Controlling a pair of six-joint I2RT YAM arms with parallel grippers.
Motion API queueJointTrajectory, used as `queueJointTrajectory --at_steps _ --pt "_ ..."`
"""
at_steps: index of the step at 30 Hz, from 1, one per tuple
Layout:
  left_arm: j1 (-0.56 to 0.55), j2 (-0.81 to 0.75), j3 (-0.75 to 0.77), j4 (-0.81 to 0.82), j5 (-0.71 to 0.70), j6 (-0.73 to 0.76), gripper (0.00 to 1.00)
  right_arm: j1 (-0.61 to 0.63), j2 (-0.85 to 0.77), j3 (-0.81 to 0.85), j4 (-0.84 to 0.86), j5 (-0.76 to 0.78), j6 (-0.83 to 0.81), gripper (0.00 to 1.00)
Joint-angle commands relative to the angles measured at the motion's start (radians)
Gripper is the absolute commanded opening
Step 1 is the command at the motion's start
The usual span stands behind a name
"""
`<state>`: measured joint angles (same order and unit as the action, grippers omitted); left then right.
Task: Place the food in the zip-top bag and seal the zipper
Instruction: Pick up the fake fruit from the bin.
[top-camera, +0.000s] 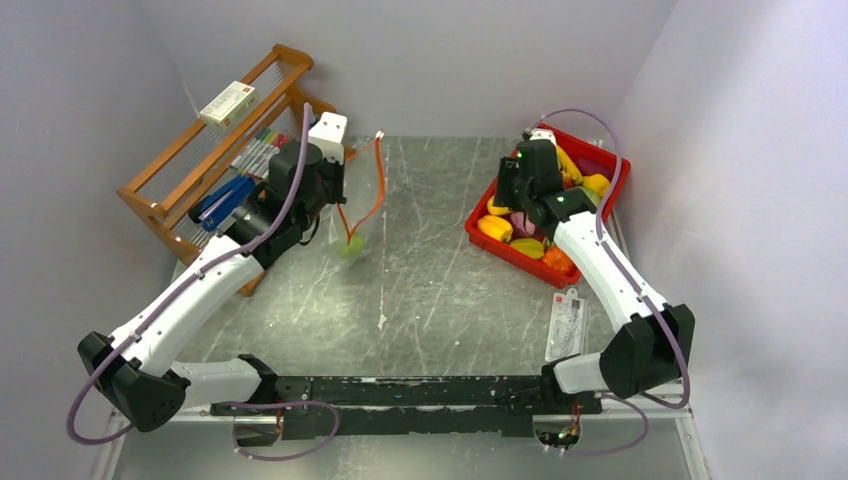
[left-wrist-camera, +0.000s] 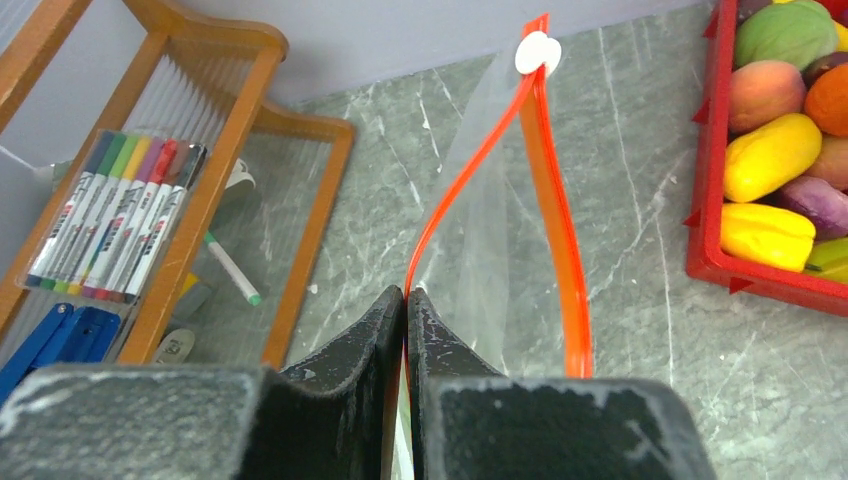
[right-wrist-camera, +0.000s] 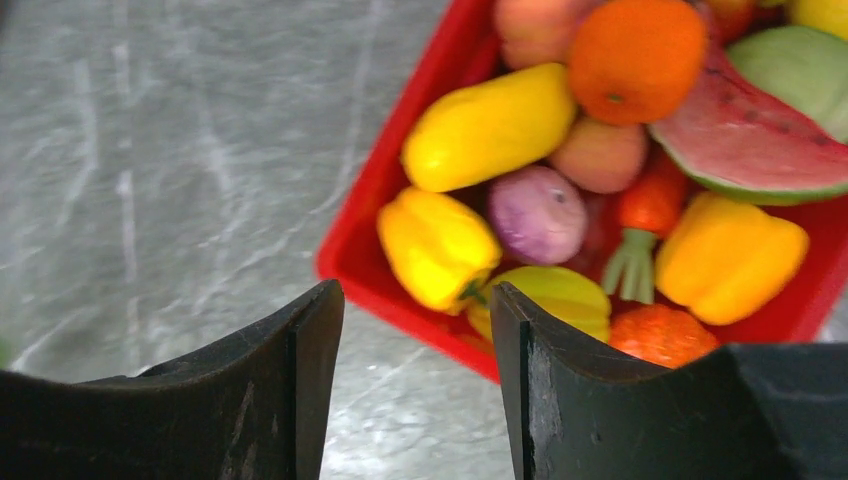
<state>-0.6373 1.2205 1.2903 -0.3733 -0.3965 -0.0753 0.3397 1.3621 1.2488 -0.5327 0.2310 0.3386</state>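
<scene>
The zip-top bag (top-camera: 362, 205) hangs at the back left with its mouth spread open; a green piece (top-camera: 350, 243) shows low in it. My left gripper (top-camera: 335, 198) is shut on one side of the orange-red zipper (left-wrist-camera: 480, 150); its fingertips (left-wrist-camera: 389, 312) pinch the strip, and the other side (left-wrist-camera: 560, 240) bows away. A white tab (left-wrist-camera: 537, 52) sits at the strip's far end. The food (right-wrist-camera: 437, 245) fills a red tray (top-camera: 500, 243) at the right. My right gripper (right-wrist-camera: 415, 300) is open and empty above the tray's left edge (top-camera: 503, 200).
A wooden rack (top-camera: 165, 190) at the back left holds a marker pack (left-wrist-camera: 115, 215), a blue stapler and a small box (top-camera: 227, 103). A white card (top-camera: 566, 325) lies on the table near the right arm's base. Walls close in on both sides.
</scene>
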Motion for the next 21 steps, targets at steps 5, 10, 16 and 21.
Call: queueJointTrajectory --at_steps 5,10,16,21 --pt "-0.008 -0.081 -0.04 -0.023 0.091 -0.05 0.07 -0.161 0.043 -0.066 0.1 0.061 0.022 0.57" --pt "-0.009 -0.11 -0.06 -0.027 0.142 -0.09 0.07 -0.222 0.111 -0.077 0.207 0.09 0.075 0.6" --pt "-0.008 -0.128 -0.08 -0.01 0.215 -0.131 0.07 -0.285 0.247 -0.025 0.286 0.063 0.044 0.71" --pt "-0.009 -0.149 -0.111 0.03 0.298 -0.099 0.07 -0.315 0.342 0.026 0.299 0.053 0.023 0.74"
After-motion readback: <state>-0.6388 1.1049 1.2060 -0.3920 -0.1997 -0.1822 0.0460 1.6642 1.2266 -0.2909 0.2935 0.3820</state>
